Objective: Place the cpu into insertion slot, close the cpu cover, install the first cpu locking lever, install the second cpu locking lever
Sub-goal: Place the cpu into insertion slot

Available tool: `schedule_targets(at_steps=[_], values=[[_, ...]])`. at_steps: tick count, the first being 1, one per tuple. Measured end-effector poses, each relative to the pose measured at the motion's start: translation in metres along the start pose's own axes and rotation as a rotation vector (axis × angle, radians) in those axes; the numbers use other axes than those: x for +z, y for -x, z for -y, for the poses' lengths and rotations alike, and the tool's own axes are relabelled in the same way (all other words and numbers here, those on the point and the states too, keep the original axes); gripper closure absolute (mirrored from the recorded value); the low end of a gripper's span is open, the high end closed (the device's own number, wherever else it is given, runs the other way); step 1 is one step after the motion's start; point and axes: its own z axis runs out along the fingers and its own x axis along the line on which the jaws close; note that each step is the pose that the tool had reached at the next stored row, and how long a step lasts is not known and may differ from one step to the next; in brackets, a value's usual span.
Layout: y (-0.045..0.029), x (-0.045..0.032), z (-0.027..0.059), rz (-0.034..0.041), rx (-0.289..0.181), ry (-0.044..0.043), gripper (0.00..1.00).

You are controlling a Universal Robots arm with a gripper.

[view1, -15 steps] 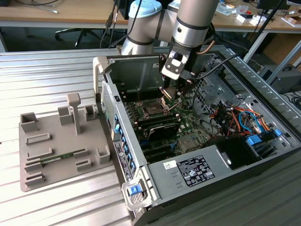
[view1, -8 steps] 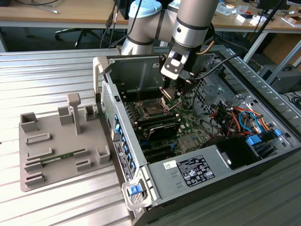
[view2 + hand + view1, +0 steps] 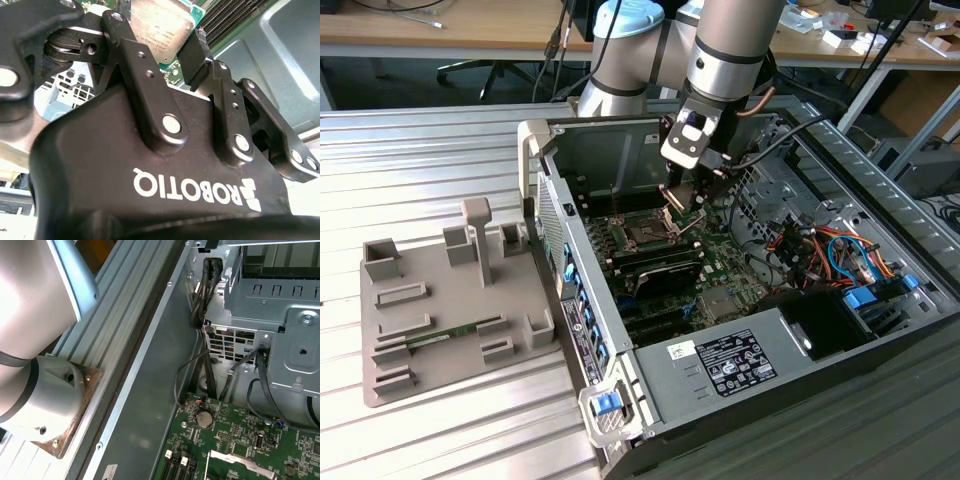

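Note:
My gripper hangs inside the open computer case, just above the green circuit board. In the second wrist view my gripper is shut on the cpu, a flat square chip with a silver-grey top and a green edge, pinched between the two black fingers. In the exterior view the cpu shows as a small tilted plate at the fingertips. The insertion slot lies a little below it and toward the exterior view's left, its black centre exposed inside a silver rim. I cannot make out how the cpu cover stands.
A grey fixture tray with a memory stick sits outside the case on the exterior view's left. A power supply fills the near end, and coloured cables lie to the right. A metal drive cage and black cables border the board.

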Motion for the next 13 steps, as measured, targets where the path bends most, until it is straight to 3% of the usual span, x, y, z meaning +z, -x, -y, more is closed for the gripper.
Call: schedule_targets(at_steps=[13], values=[[0.0,0.0004,0.0,0.0043,0.043,-0.0014,0.46]])
